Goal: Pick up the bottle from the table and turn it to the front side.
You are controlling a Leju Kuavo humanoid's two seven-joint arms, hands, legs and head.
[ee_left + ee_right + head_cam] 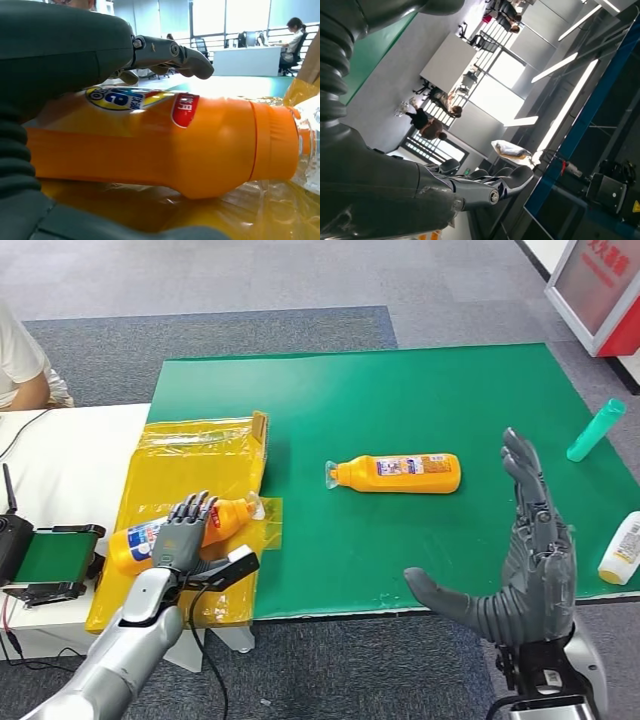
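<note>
Two orange plastic bottles lie on their sides. One orange bottle with a printed label (398, 473) rests alone near the middle of the green mat-covered surface (453, 390), cap end toward the robot's left. The other orange bottle (151, 536) lies on crinkled yellow plastic sheeting (196, 455) at the left edge of the mat, beneath the left hand (183, 530). That hand is laid over the bottle's body with fingers stretched out along its top; the left wrist view shows the fingers (170, 52) extended just above the label, not wrapped around it. The right hand (528, 550) is raised near the surface's near edge, fingers spread and thumb out, holding nothing. A teal bottle (596, 429) and a white bottle (623, 550) lie at the right.
</note>
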